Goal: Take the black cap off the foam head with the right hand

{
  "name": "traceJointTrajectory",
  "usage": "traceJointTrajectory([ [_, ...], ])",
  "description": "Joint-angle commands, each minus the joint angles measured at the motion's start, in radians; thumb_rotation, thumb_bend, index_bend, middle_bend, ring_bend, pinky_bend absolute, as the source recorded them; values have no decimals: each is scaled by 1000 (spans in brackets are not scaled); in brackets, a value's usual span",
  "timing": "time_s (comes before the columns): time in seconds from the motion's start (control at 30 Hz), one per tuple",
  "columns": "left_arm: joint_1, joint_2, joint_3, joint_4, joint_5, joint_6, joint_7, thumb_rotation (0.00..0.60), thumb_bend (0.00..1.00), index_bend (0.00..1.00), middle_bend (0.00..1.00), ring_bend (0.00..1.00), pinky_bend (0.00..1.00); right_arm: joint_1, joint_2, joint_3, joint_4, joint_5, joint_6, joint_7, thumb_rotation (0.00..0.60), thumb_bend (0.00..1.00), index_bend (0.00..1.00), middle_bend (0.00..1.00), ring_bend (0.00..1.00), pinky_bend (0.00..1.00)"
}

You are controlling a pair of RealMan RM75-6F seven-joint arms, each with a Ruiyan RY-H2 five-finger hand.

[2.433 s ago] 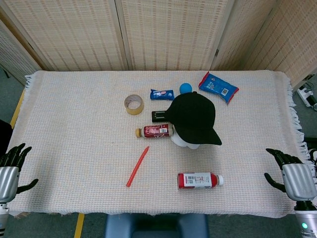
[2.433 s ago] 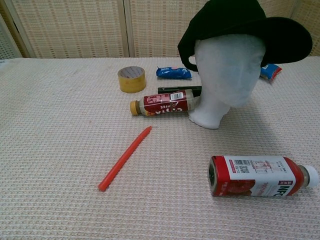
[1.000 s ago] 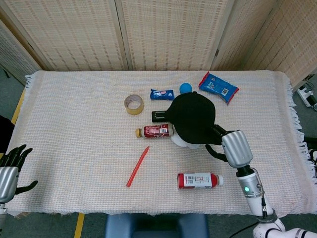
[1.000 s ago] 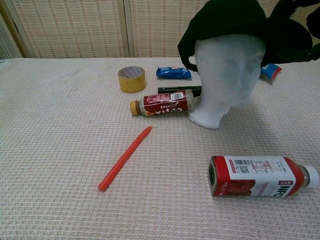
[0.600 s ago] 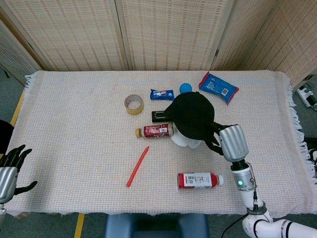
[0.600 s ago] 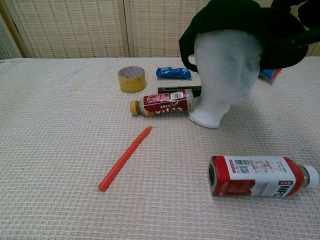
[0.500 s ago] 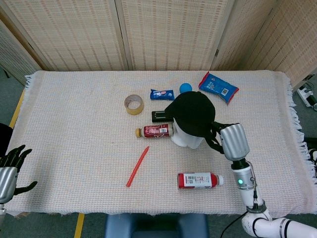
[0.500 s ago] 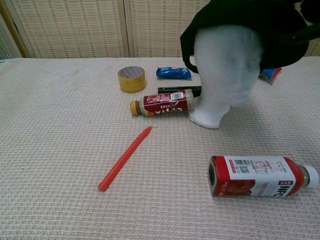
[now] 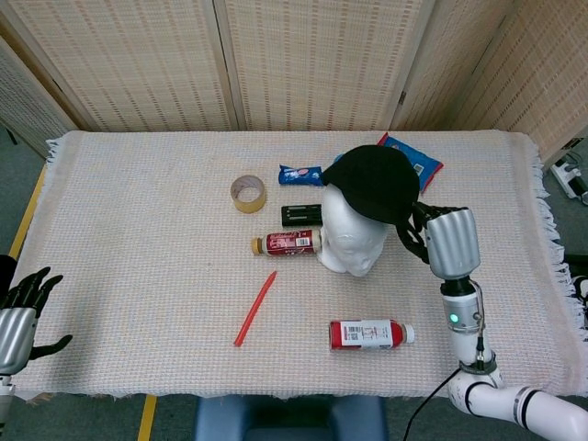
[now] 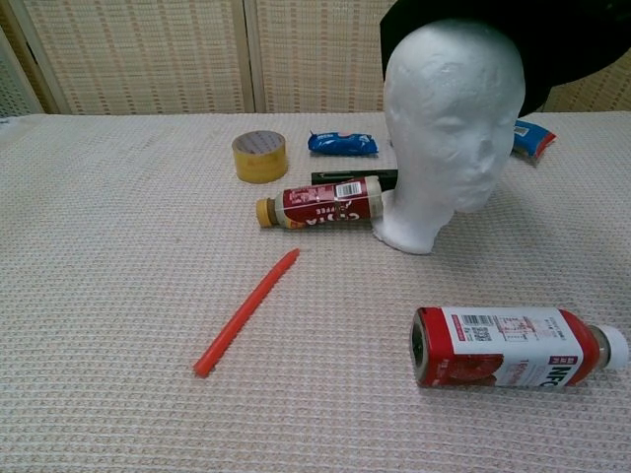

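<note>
Right hand (image 9: 447, 241) grips black cap (image 9: 375, 183) by brim edge, cap raised off white foam head (image 9: 349, 234), held just behind and above its crown. Foam head bare, upright on woven surface (image 9: 138, 239). Left hand (image 9: 20, 310) at near left surface edge, fingers spread, holding nothing. Red-label bottle (image 9: 287, 243) touches head's left side; second red bottle (image 10: 508, 347) lies near front; orange stick (image 10: 245, 312) apart, left.

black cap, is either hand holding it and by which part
The right hand holds the black cap at its right edge, likely the brim. The left hand holds nothing.
</note>
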Motion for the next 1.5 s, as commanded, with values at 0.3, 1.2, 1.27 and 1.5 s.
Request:
traceJointTrajectory([
  [0.3,-6,-6,0,-1,-2,-8,5,600,62,163,77,101,203,50,54,43,136,51,-39,10,600,578,849,756,902,994],
  [1.2,7,-5,11,-23,8,15,21,600,62,162,77,100,203,-74,21,-243,383,-39,-126,186,600,578,835,749,875,994],
  [1.27,8,-5,11,-21,5,13,18,600,63,162,77,100,203,-67,-5,-251,399,-22,-165,163,600,551,741,697,796,993],
  [1.5,5,-8,12,-12,1,2,13,600,63,161,76,100,203,-81,45,-272,236,96,-327,61,600,54,22,180,252,515],
])
